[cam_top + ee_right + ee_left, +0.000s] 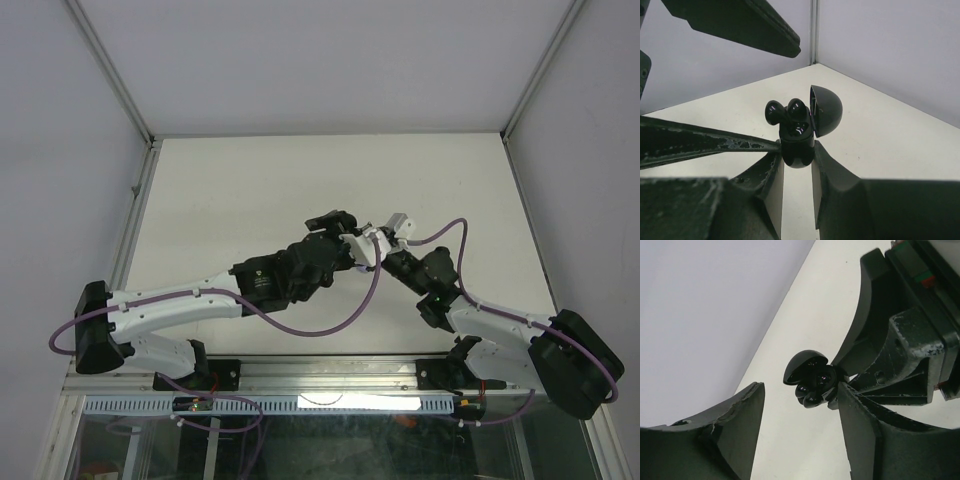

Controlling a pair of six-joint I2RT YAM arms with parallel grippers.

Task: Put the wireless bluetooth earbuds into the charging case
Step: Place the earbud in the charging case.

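Clamping the case (pixel 798 150) by its lower body, the right gripper (pixel 797 156) has both fingers (pixel 832 182) pressed against opposite sides. The case stands upright between them, held up off the table (pixel 880 130). Its lid (pixel 827 111) stands open, tipped to the right in the right wrist view and hinged at the top edge of the body. Both earbuds (pixel 775 111) sit side by side at the mouth of the case, just beside the lid's inner face. Their glossy black heads stand proud of the rim (whether they are pressed fully home I cannot tell).

The left gripper (pixel 800 390) faces the case with its jaws apart and nothing between them. In the left wrist view one of its fingers (pixel 730 430) is off to the left, clear of the case. The tip of the other sits just beside the case body, next to the right gripper's fingers; whether it touches cannot be told. From this side the lid shows as a dark dome at the upper left, with the earbuds below and to its right.

From above, the two arms meet over the middle of the table, their wrists angled toward each other. Purple cables (pixel 330 325) loop beneath them. The case is too small to pick out in that view.
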